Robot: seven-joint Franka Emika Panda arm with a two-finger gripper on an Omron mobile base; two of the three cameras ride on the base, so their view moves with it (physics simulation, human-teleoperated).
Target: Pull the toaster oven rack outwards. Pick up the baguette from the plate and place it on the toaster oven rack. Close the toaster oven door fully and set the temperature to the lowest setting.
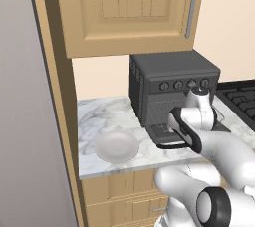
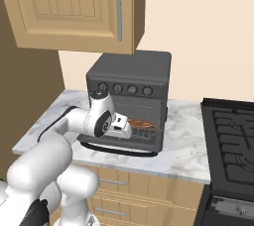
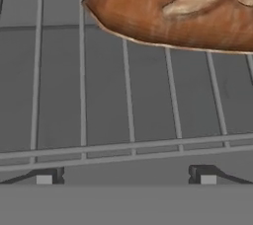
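Observation:
The toaster oven [image 2: 130,76] stands on the marble counter with its door [image 2: 120,149] dropped open. Inside the opening, the baguette [image 2: 141,122] lies on the wire rack [image 2: 150,134]. My gripper [image 2: 128,130] hovers low over the open door, just in front of the rack. In the hand view the gripper [image 3: 126,176] is open, with nothing between its fingertips [image 3: 45,176]. The brown baguette [image 3: 178,12] rests on the rack [image 3: 131,146] ahead of them, apart from the fingers. The round pale plate [image 1: 117,146] sits bare on the counter left of the toaster oven [image 1: 174,84].
A black stovetop [image 2: 232,141] lies to the right of the oven. A wooden wall cabinet [image 2: 74,7] hangs just above it. A tall grey panel [image 1: 25,121] closes off the counter's left end. Drawers [image 2: 124,183] run below the counter edge.

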